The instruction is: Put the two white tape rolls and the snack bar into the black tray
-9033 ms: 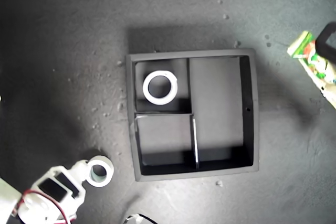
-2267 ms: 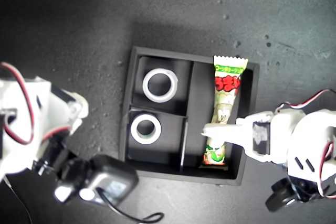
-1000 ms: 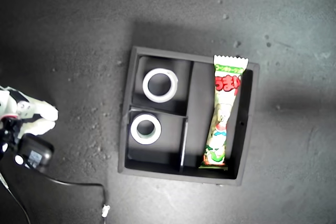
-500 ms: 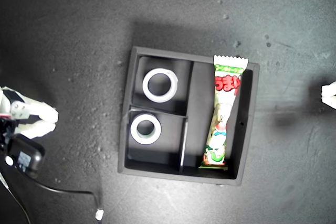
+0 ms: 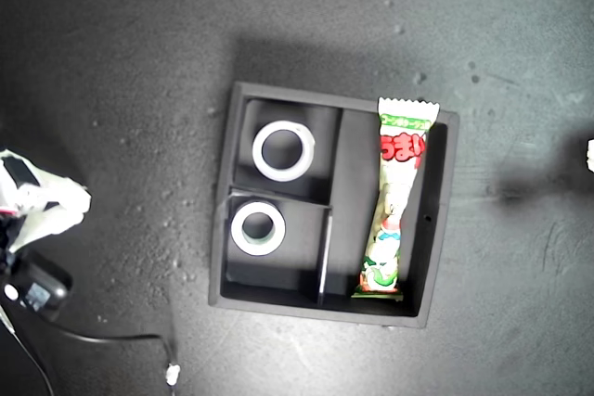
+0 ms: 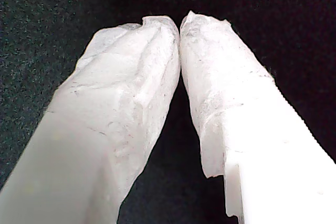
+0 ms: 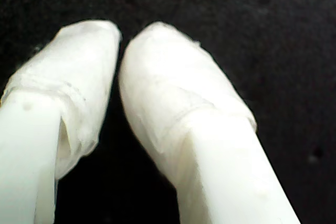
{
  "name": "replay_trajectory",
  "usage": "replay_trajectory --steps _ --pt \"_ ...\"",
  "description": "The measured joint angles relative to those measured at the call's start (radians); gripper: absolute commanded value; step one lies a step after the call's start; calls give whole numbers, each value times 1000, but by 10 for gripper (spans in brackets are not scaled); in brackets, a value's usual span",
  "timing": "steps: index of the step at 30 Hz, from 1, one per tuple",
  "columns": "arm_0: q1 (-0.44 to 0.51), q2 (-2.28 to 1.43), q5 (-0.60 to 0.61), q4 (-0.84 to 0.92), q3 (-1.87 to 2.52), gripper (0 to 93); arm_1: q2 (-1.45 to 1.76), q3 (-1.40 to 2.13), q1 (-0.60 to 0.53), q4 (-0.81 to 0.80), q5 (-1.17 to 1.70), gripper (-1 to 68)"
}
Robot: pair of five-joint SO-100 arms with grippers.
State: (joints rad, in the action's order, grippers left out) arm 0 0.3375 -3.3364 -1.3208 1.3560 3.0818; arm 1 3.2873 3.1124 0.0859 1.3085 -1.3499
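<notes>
- Task state, judged: all three items lie in the black tray. The only step left appears to be parking both arms clear of it.
- First pincer: tips closed together with nothing between them, over bare dark desk.
- Second pincer: closed to a hairline gap, also empty, over the same dark surface.
- Exterior view: an arm sits at the left edge and a white sliver at the right edge, both well apart from the tray. The wrist views do not show which arm is which.
- Tray contents: the larger tape roll lies flat in one small square compartment. The smaller tape roll lies flat in the adjoining one.
- The snack bar lies lengthwise in the long compartment, with one crimped end riding over the rim.
- Advice: any withdrawal should stay high and away from the tray. The loose cable should not drag towards it, and the overhanging wrapper end should not be nudged.
</notes>
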Motion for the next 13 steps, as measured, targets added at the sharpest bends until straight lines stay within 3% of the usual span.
replay_trajectory --steps 13 --pt "0 0 5 0 0 2 0 0 -18 0 0 0"
